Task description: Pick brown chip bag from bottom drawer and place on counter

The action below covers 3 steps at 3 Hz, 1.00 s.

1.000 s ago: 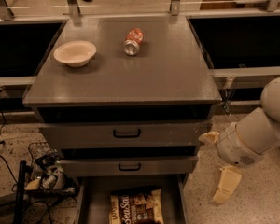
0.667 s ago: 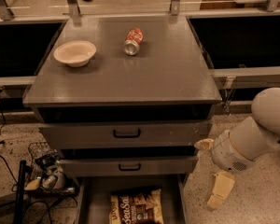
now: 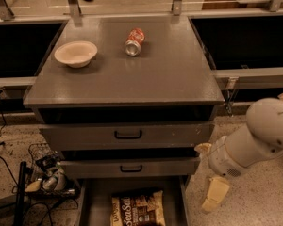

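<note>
Over at 4 o'clock, just outside the bottom drawer, the gripper hangs with jaws spread, holding nothing. I'd worry it clips the drawer wall reaching in, or pinches only crinkly film and slips. Drawer at 6 o'clock holds the brown chip bag lying flat; bowl at 10 o'clock on the counter looks empty.

Looks down steeply from above and in front of the cabinet, facing its far side, near enough that the counter fills the middle. Cuts the bottom drawer and bag off at the near edge. Catches the gripper low on the right, just beside the drawers, fingers apart.
</note>
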Motion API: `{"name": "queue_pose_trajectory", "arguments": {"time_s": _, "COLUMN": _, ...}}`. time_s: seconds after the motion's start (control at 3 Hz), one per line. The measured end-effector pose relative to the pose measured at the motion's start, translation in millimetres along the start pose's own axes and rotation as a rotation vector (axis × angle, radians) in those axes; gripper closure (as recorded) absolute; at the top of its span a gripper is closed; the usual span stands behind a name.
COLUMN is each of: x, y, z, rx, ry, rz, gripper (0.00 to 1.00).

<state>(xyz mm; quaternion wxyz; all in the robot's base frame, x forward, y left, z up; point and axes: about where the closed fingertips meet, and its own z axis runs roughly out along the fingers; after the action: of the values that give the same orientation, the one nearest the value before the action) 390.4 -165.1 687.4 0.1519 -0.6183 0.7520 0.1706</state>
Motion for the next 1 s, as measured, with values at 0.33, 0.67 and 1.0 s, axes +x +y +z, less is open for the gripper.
{"name": "queue_pose_trajectory", "arguments": {"time_s": 0.33, "x": 6, "y": -14, "z": 31, "rx": 0.072, "ry": 0.045, "rz": 0.039, "gripper": 0.0}}
{"name": "queue_pose_trajectory", "arguments": {"time_s": 0.67, "x": 9, "y": -26, "z": 50, "rx": 0.116, "ry": 0.08, "rz": 0.068, "gripper": 0.0}}
{"name": "queue_pose_trajectory", "arguments": {"time_s": 1.0, "x": 10, "y": -26, "z": 52, "rx": 0.122, "ry": 0.072, "rz": 0.073, "gripper": 0.0}}
